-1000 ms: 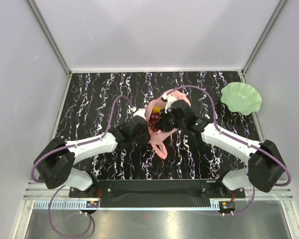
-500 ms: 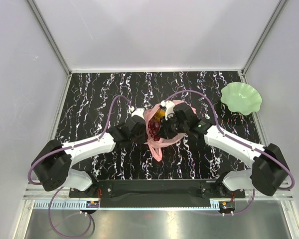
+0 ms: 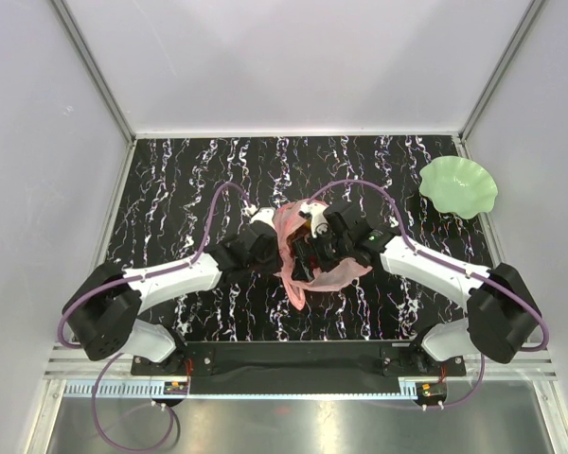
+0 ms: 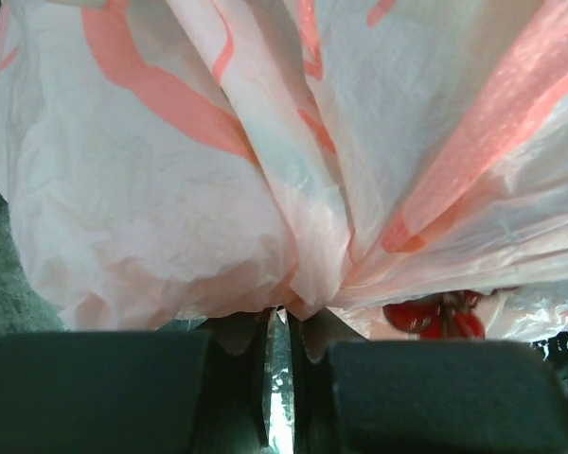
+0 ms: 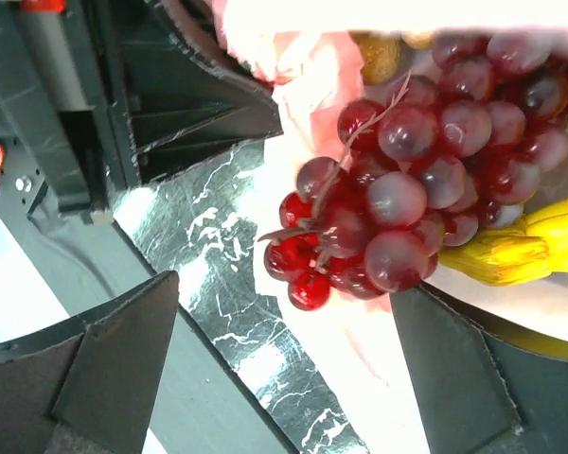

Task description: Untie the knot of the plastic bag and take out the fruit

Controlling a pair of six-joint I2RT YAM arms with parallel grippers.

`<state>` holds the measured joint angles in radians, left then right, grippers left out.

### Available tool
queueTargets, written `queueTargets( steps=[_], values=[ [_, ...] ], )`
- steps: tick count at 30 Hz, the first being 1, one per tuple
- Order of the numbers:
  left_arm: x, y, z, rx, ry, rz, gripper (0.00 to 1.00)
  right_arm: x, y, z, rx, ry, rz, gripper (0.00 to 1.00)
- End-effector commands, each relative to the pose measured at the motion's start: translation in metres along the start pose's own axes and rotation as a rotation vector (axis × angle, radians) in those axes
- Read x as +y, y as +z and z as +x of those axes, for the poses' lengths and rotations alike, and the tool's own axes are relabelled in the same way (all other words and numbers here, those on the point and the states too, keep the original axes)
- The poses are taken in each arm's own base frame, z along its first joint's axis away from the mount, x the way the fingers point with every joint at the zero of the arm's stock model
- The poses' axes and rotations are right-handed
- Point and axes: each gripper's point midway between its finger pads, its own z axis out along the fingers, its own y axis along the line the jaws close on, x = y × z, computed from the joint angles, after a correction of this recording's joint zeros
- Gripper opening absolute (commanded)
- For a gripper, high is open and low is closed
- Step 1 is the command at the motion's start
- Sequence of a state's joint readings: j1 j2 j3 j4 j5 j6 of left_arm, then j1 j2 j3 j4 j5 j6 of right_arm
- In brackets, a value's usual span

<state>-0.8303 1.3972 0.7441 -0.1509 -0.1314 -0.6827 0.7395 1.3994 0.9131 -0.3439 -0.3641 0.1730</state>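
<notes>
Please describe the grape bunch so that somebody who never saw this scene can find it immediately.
In the middle of the black marbled table is a crinkled pink plastic bag. At its opening sits the grape bunch: glossy dark red round berries on a thin stalk, unlike the yellow bananas and the brown fruit beside it.

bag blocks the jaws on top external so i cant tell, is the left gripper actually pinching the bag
Observer: Yes, the left gripper is shut on a gathered fold of the plastic bag.
Operator: ok and the right one, got any fruit
Observer: No, the right gripper is open, its fingers wide apart with the grape bunch between them.
Operator: any other fruit showing there
Observer: Yellow bananas lie right beside the grapes.
</notes>
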Motion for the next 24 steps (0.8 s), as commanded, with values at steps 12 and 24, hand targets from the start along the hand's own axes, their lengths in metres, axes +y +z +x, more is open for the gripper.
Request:
queueTargets(
  steps=[12,24],
  values=[
    [-0.019,0.002,-0.016,-0.055,-0.033,0.079,0.08,-0.052,0.008,-0.045,-0.134,0.131,0.347,0.96],
    [-0.021,-0.002,-0.021,-0.068,-0.037,0.085,0.07,-0.022,0.030,-0.019,0.001,0.142,0.137,0.12]
  ],
)
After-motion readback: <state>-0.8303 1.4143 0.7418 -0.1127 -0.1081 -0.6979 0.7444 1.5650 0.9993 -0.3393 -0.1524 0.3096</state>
